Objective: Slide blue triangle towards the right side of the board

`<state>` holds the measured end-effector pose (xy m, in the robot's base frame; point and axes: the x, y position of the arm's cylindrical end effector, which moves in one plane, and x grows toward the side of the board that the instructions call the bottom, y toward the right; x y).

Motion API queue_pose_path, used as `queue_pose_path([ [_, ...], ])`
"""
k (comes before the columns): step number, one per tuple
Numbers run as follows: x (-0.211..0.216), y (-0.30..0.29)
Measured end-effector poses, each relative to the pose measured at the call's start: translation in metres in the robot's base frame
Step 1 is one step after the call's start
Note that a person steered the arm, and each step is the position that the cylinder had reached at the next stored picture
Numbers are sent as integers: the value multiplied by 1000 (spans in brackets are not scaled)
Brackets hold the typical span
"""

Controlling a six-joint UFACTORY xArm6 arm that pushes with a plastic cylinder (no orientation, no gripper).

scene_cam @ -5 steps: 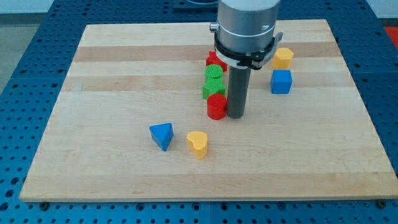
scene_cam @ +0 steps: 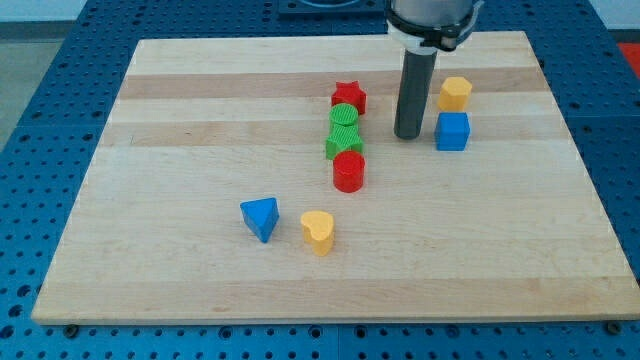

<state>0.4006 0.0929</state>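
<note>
1. Blue triangle [scene_cam: 260, 217] sits in the lower-left-of-centre part of the wooden board [scene_cam: 150, 130], lying flat with one corner pointing toward the view's bottom right. Solid mid-blue, smooth sides, nothing touching it.

2. No writing, brand or label readable anywhere, not on the blocks, the board or the arm.

3. The arm comes down from the view's top, right of centre: a grey cylinder body with a dark collar, then the straight dark rod standing upright. My tip [scene_cam: 407, 136] is down on the board in the upper right area, well apart from the blue triangle. No fingers on this thing, so there's nothing open or closed and it grips nothing.

4. Closest neighbour to the triangle is the yellow heart [scene_cam: 318, 231], just beside it on the view's right, with a small gap.

5. Further up, a line of four blocks runs toward the view's top: red cylinder [scene_cam: 349, 171], a green block [scene_cam: 343, 144] whose shape I can't quite tell, a green cylinder [scene_cam: 345, 117] and a red star [scene_cam: 349, 97], packed close together.

6. My tip stands between that line and the blue cube [scene_cam: 452, 131], nearer the cube but not touching it. The yellow hexagon-ish block [scene_cam: 454, 94] sits just above the cube.

7. Blue perforated table [scene_cam: 40, 120] surrounds the board.
</note>
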Motion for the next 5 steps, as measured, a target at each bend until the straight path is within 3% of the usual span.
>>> queue_pose_path([
  [1,73,0],
  [2,82,0],
  [3,144,0],
  [5,156,-13],
])
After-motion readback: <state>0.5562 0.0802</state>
